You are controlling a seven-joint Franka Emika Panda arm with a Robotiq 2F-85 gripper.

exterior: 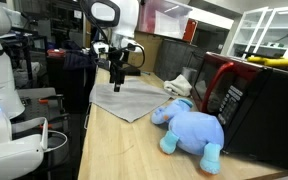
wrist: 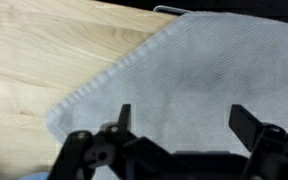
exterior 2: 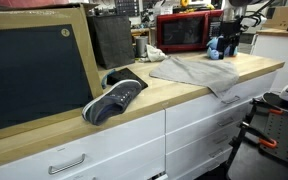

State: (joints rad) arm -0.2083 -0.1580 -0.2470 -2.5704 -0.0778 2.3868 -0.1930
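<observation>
Here we show the gripper (exterior: 115,88) of the single arm poised above a grey cloth (exterior: 134,98), which lies spread flat on the wooden counter (exterior: 119,150). The fingers (wrist: 124,118) stand fully apart and hold nothing; in the wrist view we see bare weave between them, and no contact with the cloth is evident. In an exterior view the cloth (exterior 2: 194,72) occupies the counter's end toward the microwave (exterior 2: 182,32), with one corner reaching the front edge and seeming to droop over it.

The relation that matters is vertical: the cloth lies directly beneath the fingertips, near but apart. In the wrist view a hemmed edge runs on a slant across the picture, with bare wood beyond it, and one rounded corner of the cloth sits just outside the finger nearer that hem. The line between the two fingers thus crosses cloth alone, close to that corner and not over the middle of the sheet. We judge the cloth's longer side to run along the counter's length, though folds make this uncertain.

A blue plush toy (exterior: 189,127) lies just beside the microwave, well apart from the gripper. A dark shoe (exterior 2: 114,100) rests near the front edge at the counter's opposite end, beside a black panel (exterior 2: 34,75).
</observation>
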